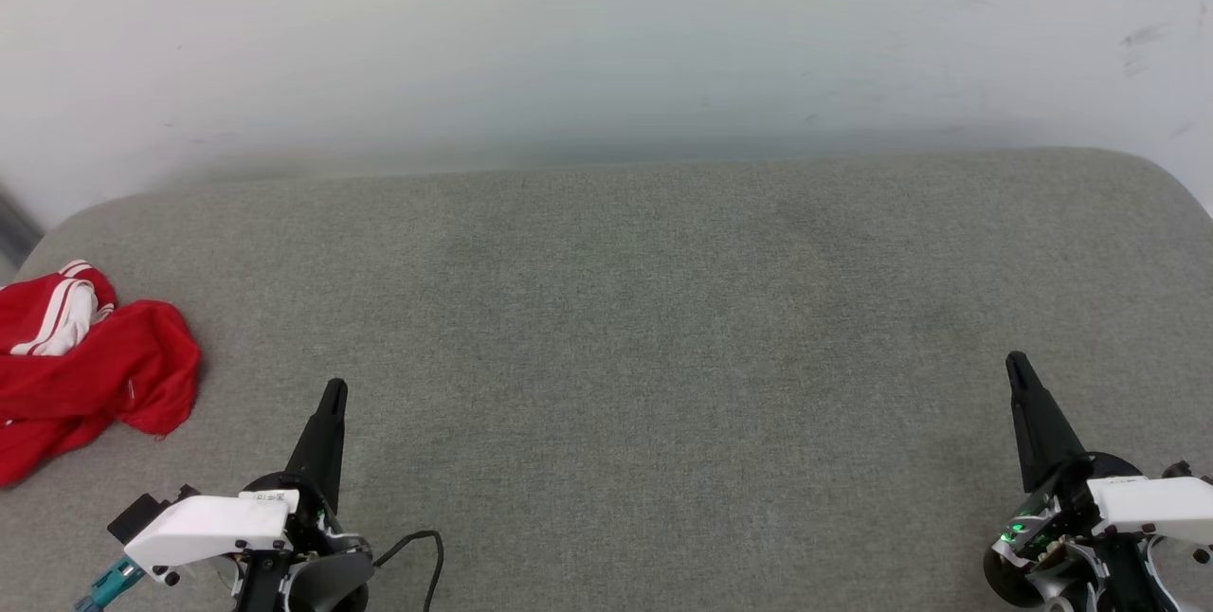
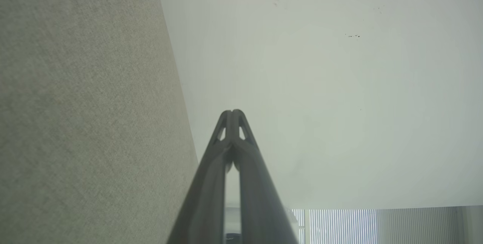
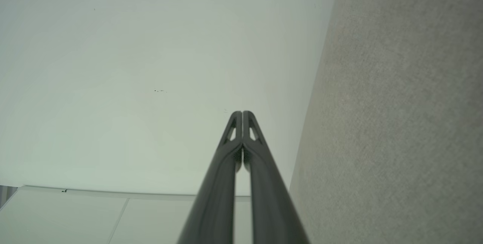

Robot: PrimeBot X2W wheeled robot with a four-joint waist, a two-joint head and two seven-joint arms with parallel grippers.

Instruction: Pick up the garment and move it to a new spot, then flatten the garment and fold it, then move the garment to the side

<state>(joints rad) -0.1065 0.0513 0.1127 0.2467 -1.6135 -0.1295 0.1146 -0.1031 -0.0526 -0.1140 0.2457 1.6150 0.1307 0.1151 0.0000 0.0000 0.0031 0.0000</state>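
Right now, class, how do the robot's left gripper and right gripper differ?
The left gripper is close to the crumpled red garment; the right gripper is far from it. The right gripper's base shows a green light; the left gripper's shows a teal connector. Both are shut, empty, above the grey cushion.

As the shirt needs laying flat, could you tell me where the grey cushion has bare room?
The grey fabric cushion is bare from the white wall down to the left pincer and right pincer, and across to its right end. Only its left edge is crowded, by the crumpled red-and-white jersey shirt.
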